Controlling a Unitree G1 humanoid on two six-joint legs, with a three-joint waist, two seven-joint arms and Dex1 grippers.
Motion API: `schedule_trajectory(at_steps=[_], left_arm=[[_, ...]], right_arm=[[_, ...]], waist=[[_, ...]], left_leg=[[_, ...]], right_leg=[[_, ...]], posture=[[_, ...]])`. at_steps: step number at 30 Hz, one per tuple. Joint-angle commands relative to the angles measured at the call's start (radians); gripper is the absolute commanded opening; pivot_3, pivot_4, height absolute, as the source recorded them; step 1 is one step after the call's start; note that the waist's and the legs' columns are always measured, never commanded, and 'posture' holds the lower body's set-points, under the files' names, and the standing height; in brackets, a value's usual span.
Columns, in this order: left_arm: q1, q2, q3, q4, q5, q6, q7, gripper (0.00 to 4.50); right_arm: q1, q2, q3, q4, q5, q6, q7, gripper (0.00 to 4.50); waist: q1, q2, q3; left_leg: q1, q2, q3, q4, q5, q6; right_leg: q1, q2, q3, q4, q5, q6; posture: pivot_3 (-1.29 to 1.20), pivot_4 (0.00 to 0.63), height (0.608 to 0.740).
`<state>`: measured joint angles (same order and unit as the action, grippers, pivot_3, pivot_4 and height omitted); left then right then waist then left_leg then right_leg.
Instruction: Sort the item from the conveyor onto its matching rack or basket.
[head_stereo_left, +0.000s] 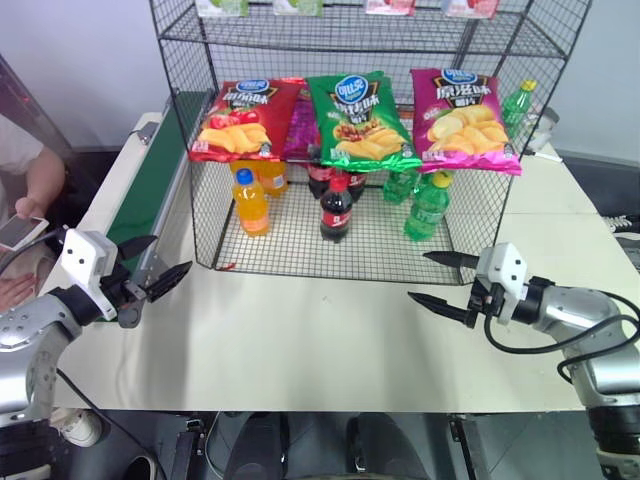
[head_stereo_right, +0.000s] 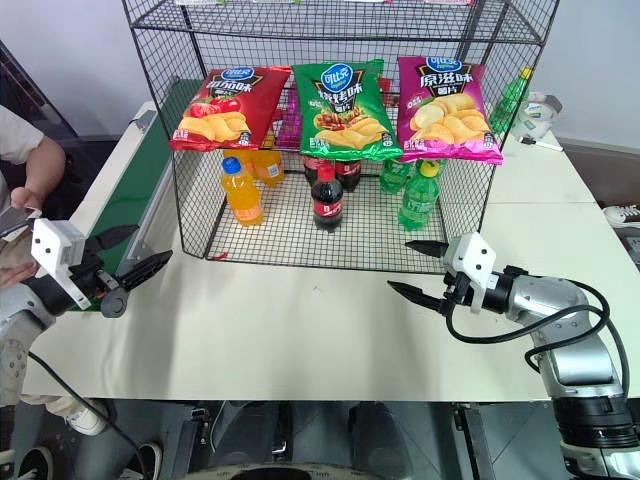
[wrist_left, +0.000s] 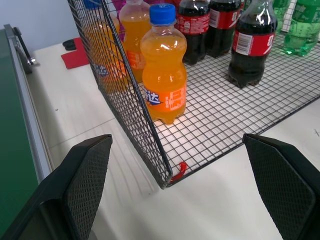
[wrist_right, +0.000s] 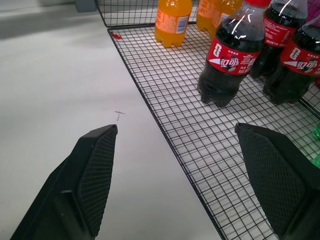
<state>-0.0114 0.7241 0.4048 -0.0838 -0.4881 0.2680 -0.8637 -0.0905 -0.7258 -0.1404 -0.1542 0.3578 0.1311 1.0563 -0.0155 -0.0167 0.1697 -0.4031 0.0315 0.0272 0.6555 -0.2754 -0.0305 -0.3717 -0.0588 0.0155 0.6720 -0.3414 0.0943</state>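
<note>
The green crisp bag (head_stereo_left: 360, 122) lies tilted on the middle tier of the black wire rack (head_stereo_left: 203, 210), between a red bag (head_stereo_left: 240, 120) and a magenta bag (head_stereo_left: 465, 120). The conveyor (head_stereo_left: 155, 185), a dark green belt with pale rails, runs along the table's left side beside the rack. My left gripper (head_stereo_left: 170, 255) hovers open by the rack's near left corner, holding nothing; the left wrist view shows its fingers (wrist_left: 85, 175) wide apart. My right gripper (head_stereo_left: 418, 276) is open and holds nothing in front of the rack's right half, its fingers (wrist_right: 95, 170) spread.
Orange soda (head_stereo_left: 250, 200), cola (head_stereo_left: 336, 210) and green bottles (head_stereo_left: 430, 208) stand on the rack's bottom tier. A person's arm (head_stereo_left: 40, 180) with a phone (head_stereo_left: 20, 230) is at the far left. The cream table (head_stereo_left: 320, 340) stretches in front of the rack.
</note>
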Motion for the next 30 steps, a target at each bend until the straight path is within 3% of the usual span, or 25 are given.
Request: schedule_trajectory(at_steps=[1,30], left_arm=[[0.002,0.015,-0.004,-0.035,0.010,-0.010,-0.004,4.50],[-0.019,0.000,-0.015,-0.012,0.027,-0.036,-0.001,4.50]], right_arm=[[0.001,-0.012,-0.011,-0.018,0.005,-0.015,-0.002,3.91],[-0.009,-0.008,0.001,0.003,-0.013,-0.034,0.001,3.91]], waist=[[0.000,0.000,0.000],[0.000,0.000,0.000]], left_leg=[[0.000,0.000,0.000,0.000,0.000,0.000],[0.000,0.000,0.000,0.006,0.000,0.000]], right_leg=[[0.000,0.000,0.000,0.000,0.000,0.000],[0.000,0.000,0.000,0.006,0.000,0.000]], posture=[[0.00,0.150,0.739],[0.00,0.150,0.739]])
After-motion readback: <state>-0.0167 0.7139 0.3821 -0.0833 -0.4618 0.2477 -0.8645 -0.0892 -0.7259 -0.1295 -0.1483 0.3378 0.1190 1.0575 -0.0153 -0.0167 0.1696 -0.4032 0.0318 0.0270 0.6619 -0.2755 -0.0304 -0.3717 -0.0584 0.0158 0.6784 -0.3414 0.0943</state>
